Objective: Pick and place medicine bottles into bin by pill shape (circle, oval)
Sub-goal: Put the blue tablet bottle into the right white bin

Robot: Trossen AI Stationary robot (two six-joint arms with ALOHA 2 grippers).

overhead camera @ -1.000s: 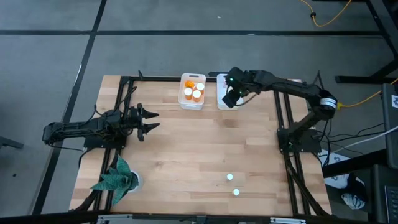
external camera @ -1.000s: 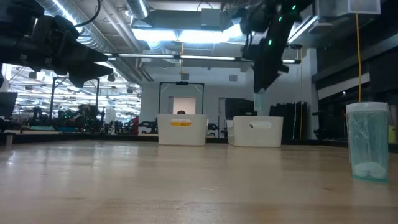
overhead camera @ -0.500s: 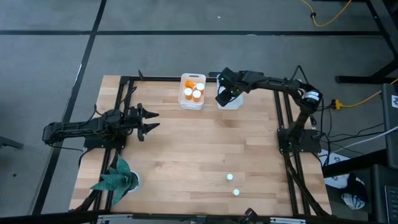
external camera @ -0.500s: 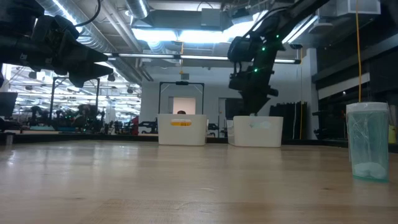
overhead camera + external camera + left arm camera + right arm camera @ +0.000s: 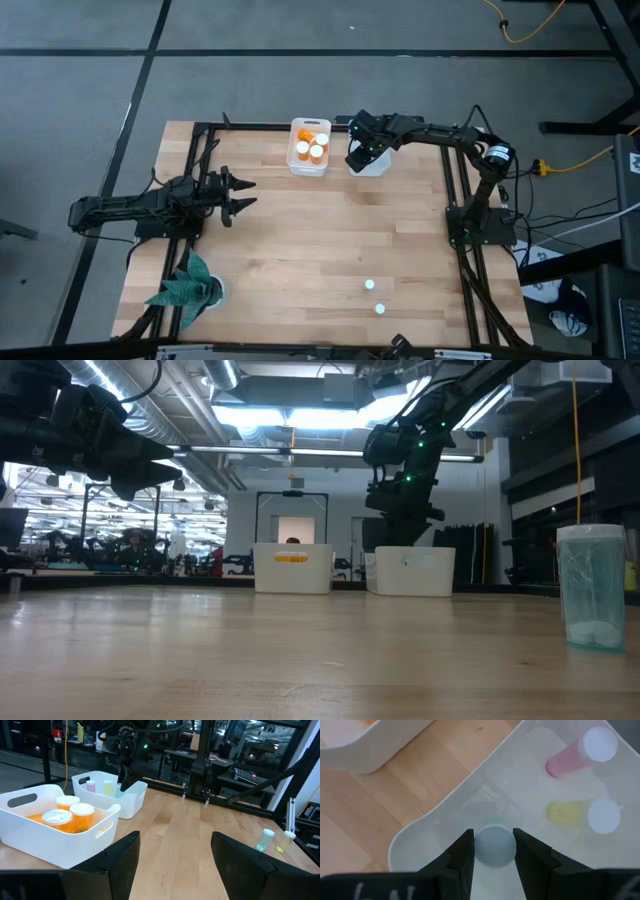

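Note:
Two white bins stand at the table's far edge. The left bin (image 5: 310, 171) holds orange medicine bottles (image 5: 64, 814) with white caps. My right gripper (image 5: 362, 155) reaches down into the right bin (image 5: 445, 822), shut on a small pale green bottle (image 5: 494, 845). A pink bottle (image 5: 577, 752) and a yellow bottle (image 5: 580, 814) stand on that bin's floor. Two small bottles (image 5: 369, 285) (image 5: 380, 309) stand on the near right of the table. My left gripper (image 5: 247, 194) waits open and level at the table's left side. My right gripper pinches the pale green bottle between its two fingers at its white cap end (image 5: 479, 847). The fingers (image 5: 462, 857) come steeply from above. The bottle stands upright inside the right bin, cap toward the wrist. Whether its base touches the bin's floor I cannot tell.
A green leafy thing in a cup (image 5: 187, 288) stands at the near left corner. In the low view one clear bottle (image 5: 592, 588) stands cap up, close at the right. Bare wood lies between the bins and the near bottles.
My right gripper has gone down with the pale green bottle, from above the right bin into it, shifting a little toward the table's left. It has stayed shut on the bottle and has nearly halted in the last half second.

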